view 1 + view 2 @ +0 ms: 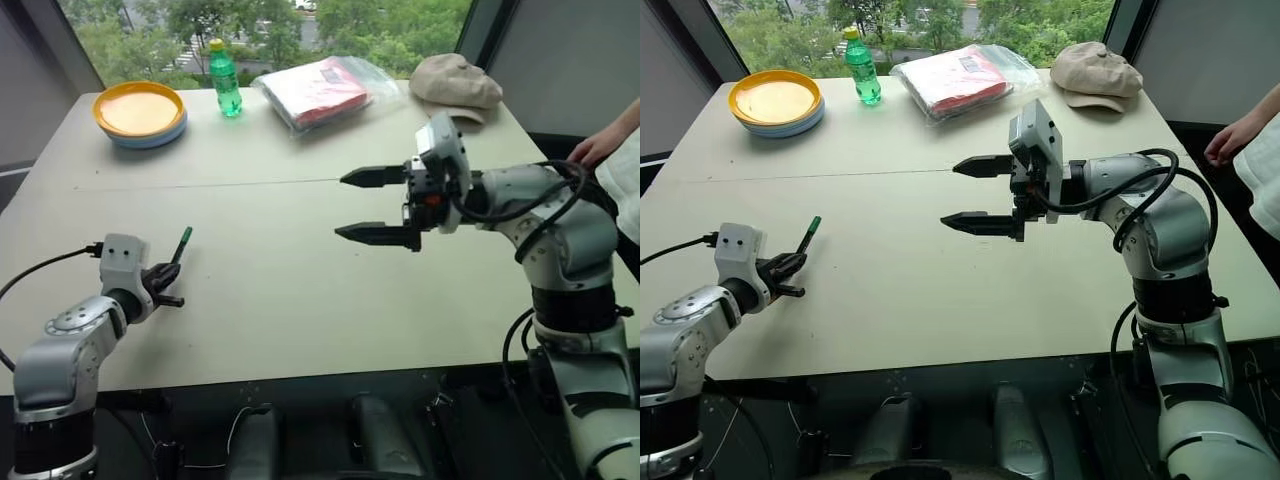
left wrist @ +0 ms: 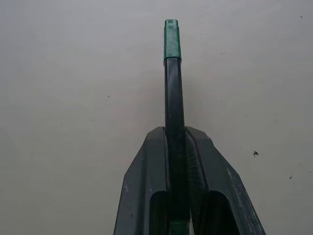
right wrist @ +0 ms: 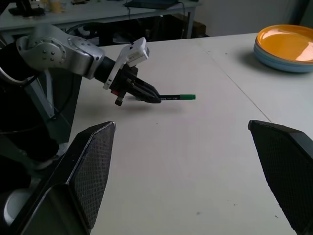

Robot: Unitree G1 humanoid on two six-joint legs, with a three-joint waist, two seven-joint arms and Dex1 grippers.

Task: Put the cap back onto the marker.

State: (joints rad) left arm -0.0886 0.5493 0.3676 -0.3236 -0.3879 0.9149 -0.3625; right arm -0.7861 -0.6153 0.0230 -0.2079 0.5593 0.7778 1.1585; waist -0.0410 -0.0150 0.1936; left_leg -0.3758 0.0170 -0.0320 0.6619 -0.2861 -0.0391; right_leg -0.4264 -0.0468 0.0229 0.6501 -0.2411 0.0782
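At the near left edge of the pale table (image 1: 300, 200), the left gripper (image 1: 165, 283) is clenched on the marker (image 1: 176, 256), its two black fingers (image 2: 146, 186) pressed flat against either side of the dark barrel. Marker runs out past the fingertips, tilted up and away from the robot, free end in the air above the tabletop. The cap (image 2: 171, 40), bright green, sits on that far end of the marker, snug against the barrel in the left wrist view; a bit of green also shows at the marker's other end, down between the finger bases. From the right wrist view the capped marker juts roughly level out of the left gripper, shadow on the table beneath it. Right gripper (image 1: 375, 205) hangs over the middle of the table, well apart from the marker, pointing toward the robot's left. Its fingers (image 3: 93, 171) are spread wide, one above the other in the head views, nothing between them, touching nothing. Along the far edge: a yellow plate (image 1: 139, 110) stacked on a pale blue one, a green bottle (image 1: 224, 79) just beside it, a clear bag (image 1: 320, 92) with something red inside, a beige hat (image 1: 455, 83). A person's hand (image 1: 597, 147) rests at the far right corner.
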